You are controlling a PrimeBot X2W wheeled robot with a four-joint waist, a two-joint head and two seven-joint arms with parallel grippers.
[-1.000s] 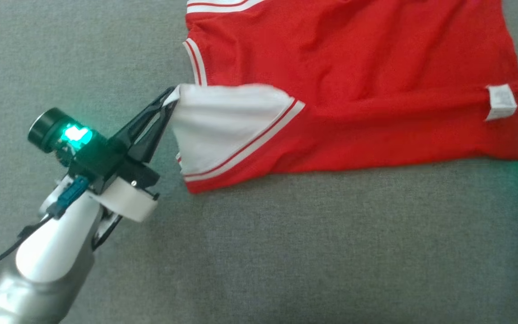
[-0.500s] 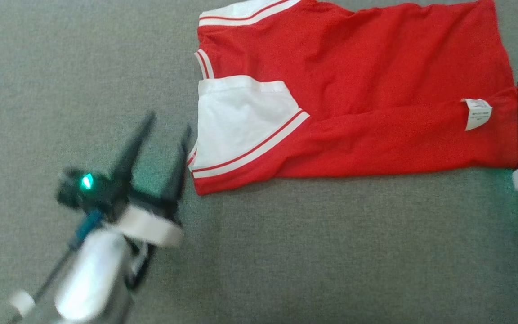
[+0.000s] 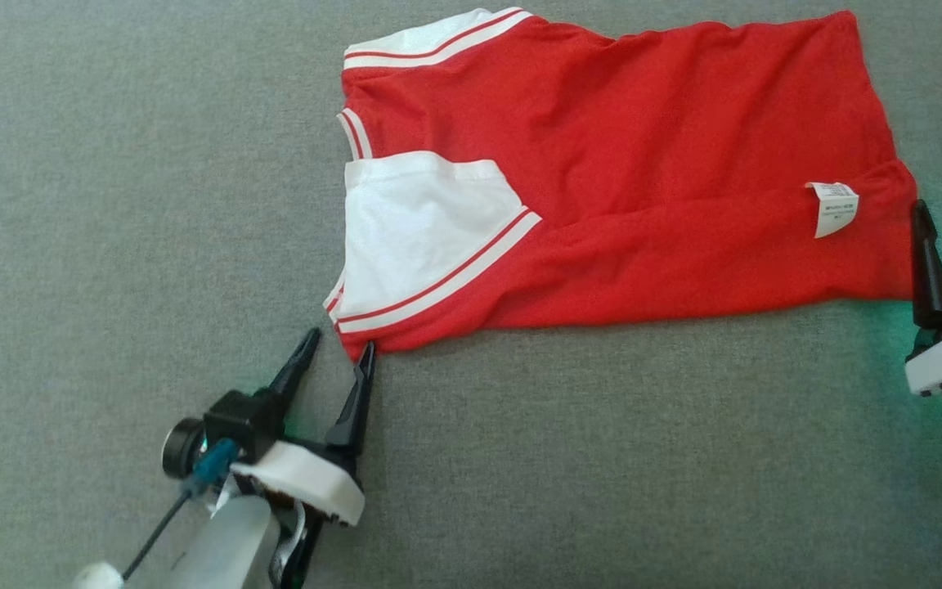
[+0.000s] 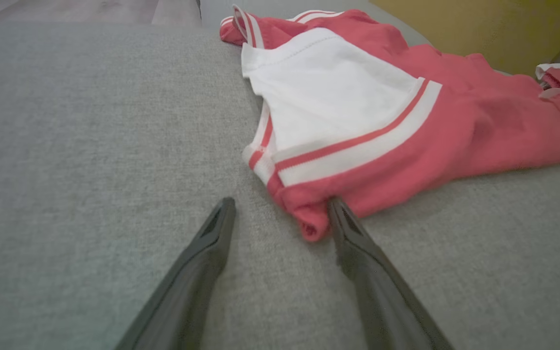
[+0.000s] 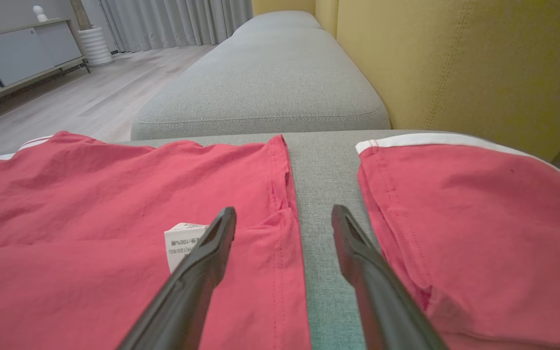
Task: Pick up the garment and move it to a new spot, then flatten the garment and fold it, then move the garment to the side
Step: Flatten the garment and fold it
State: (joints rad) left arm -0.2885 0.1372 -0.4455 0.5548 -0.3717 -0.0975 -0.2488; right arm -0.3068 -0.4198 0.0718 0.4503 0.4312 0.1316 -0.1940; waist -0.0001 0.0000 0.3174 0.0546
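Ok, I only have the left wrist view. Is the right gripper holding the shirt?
Observer: No, the right gripper is open and holds nothing.
Operator: Where is it?
Observer: At the shirt's right edge, near the label.
Operator: What's past that edge?
Observer: A strip of bare cushion, then a second red garment lying apart from the shirt.

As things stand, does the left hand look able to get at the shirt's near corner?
Likely yes: the left hand is open and aimed at the corner, which lies just ahead of it, with bare cushion around it and nothing over it.
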